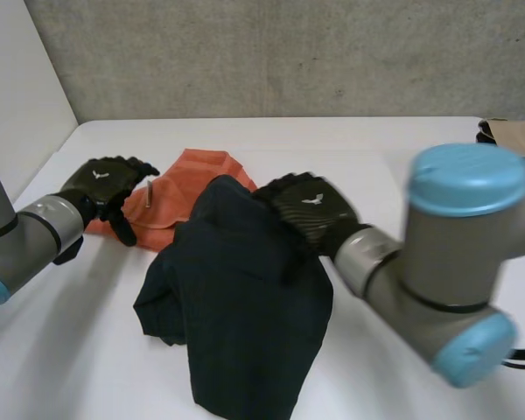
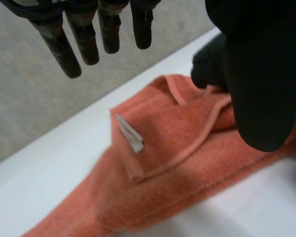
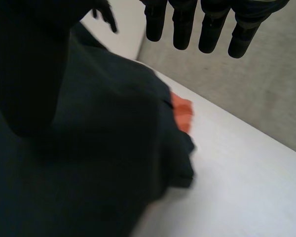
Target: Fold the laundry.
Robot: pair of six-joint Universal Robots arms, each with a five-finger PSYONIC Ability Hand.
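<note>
An orange towel (image 1: 185,185) lies crumpled on the white table (image 1: 402,149), back left of centre. My left hand (image 1: 101,185) hovers over its left edge, open. In the left wrist view the straight fingers (image 2: 84,44) and thumb are apart above the orange towel (image 2: 187,148), whose white tag (image 2: 130,136) faces up. A dark garment (image 1: 236,306) is heaped in front, partly covering the towel. My right hand (image 1: 311,208) rests against its raised far edge, open. Its fingers (image 3: 209,24) hang straight and free above the dark garment (image 3: 98,163), beside a bit of orange towel (image 3: 181,111).
A tan and black item (image 1: 512,136) sits at the table's far right edge. A grey wall runs behind the table and a white wall stands on the left. My right arm's elbow (image 1: 459,271) is over the front right of the table.
</note>
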